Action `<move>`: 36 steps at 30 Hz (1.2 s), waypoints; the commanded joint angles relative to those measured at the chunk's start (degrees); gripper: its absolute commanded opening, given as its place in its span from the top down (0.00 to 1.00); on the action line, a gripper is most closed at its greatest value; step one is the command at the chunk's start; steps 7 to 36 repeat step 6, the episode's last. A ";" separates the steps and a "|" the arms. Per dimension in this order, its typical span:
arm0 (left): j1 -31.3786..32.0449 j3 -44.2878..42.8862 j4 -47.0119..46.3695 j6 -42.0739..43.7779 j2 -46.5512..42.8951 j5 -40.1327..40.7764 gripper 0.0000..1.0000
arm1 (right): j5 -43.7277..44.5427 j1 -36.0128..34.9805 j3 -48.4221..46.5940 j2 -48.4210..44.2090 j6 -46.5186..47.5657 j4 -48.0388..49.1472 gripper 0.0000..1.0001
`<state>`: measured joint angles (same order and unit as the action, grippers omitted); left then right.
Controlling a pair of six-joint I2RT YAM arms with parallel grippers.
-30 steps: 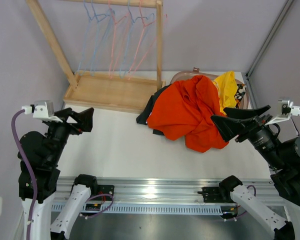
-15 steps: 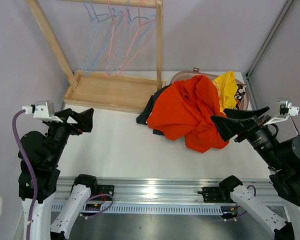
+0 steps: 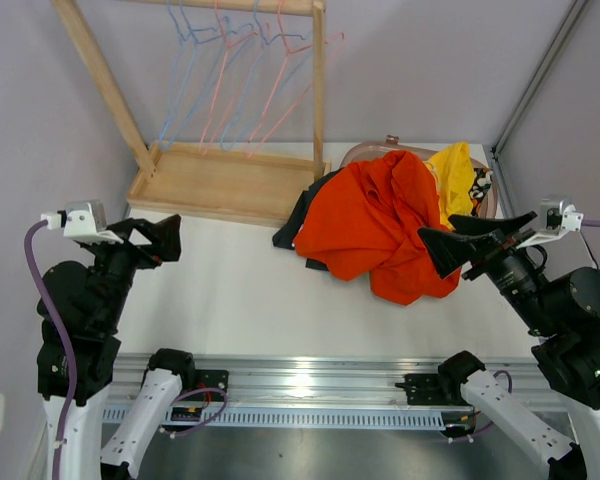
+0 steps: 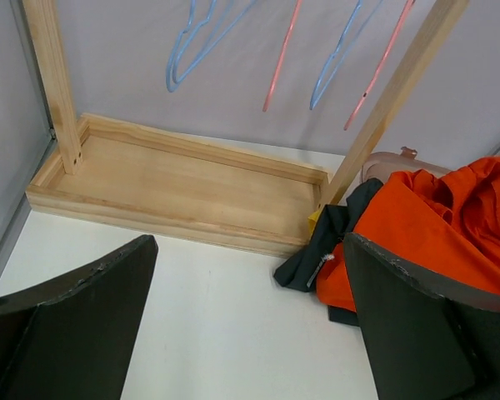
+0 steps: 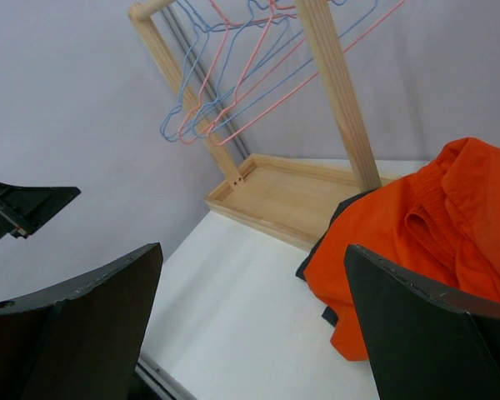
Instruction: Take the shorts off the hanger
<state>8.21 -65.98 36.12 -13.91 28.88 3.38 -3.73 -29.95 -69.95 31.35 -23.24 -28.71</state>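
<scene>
The wire hangers now swing more to the left on the wooden rack than a second ago, while the right gripper and the left gripper each shift slightly left.

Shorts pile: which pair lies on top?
The orange-red shorts: they drape over the others, the black pair showing only at the left edge and the yellow pair at the far right.

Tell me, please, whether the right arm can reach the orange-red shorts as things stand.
Probably yes: the orange-red shorts lie uppermost, well below the open right fingers, with nothing between them.
</scene>
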 commanded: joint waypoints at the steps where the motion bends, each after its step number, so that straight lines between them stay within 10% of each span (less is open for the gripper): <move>1: 0.41 -1.35 -1.84 1.43 1.44 1.55 0.01 | 1.35 -0.19 0.34 -0.68 3.90 2.61 0.01; 36: 0.41 -2.05 -2.19 2.75 2.93 2.77 0.01 | 1.35 -0.19 0.61 0.19 6.10 2.70 0.01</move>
